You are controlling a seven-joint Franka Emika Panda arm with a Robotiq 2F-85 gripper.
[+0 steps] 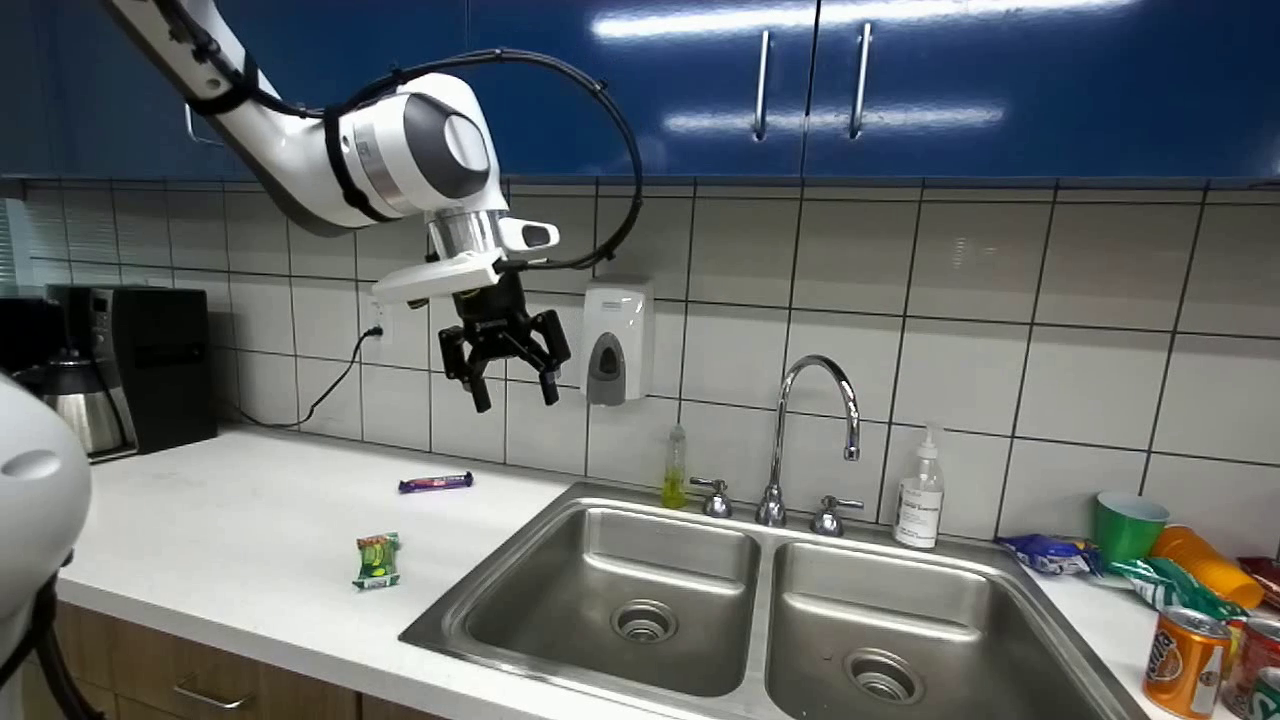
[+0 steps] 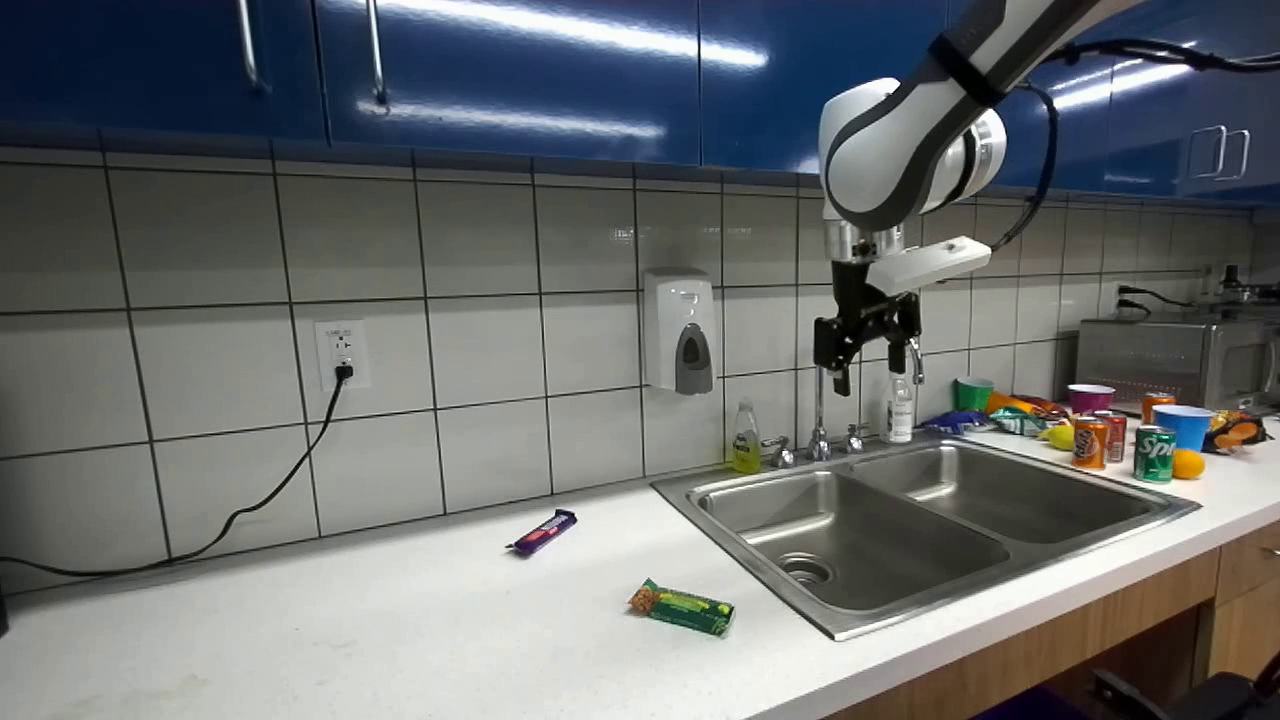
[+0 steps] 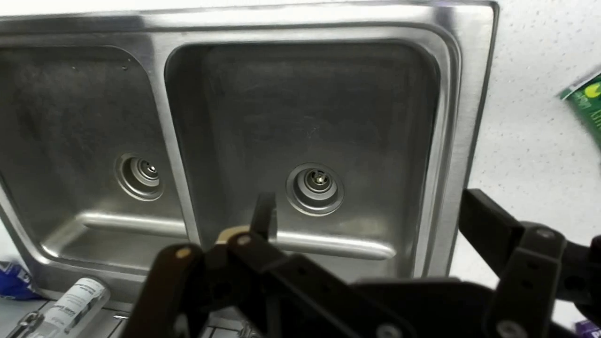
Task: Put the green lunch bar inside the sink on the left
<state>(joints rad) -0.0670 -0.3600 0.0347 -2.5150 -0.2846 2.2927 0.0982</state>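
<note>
The green lunch bar lies flat on the white counter beside the sink, also in an exterior view; the wrist view shows only its corner at the right edge. The left sink basin is bare steel with a drain; it also shows in an exterior view and fills the middle of the wrist view. My gripper is open and empty, high above the counter and sink, apart from the bar. It also shows in an exterior view and in the wrist view.
A purple bar lies near the wall. The faucet, a yellow-green bottle and a clear pump bottle stand behind the sink. A soap dispenser hangs on the wall. Cans, cups and snack bags crowd the counter beyond the right basin.
</note>
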